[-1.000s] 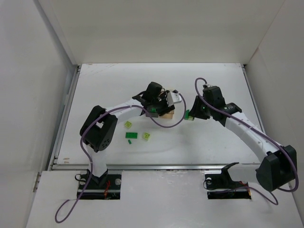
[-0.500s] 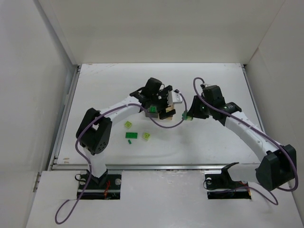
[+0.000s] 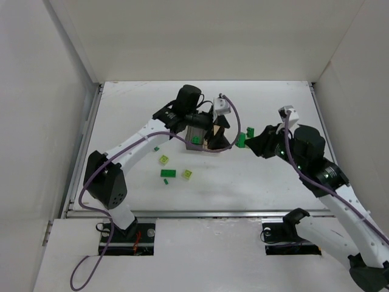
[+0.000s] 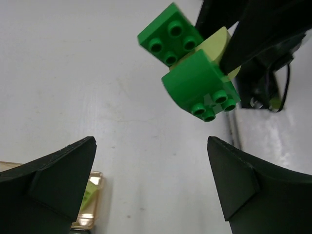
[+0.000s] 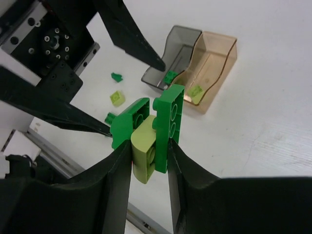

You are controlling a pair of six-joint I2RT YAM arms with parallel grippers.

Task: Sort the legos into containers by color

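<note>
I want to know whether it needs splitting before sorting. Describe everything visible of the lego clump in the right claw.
The lego clump is three plastic pieces stuck together: two dark green studded bricks meeting at an angle, and a rounded lime yellow-green piece between them. The right claw pinches it from both sides, holding it in the air above the white table, beside the containers. Nothing else touches it.
</note>
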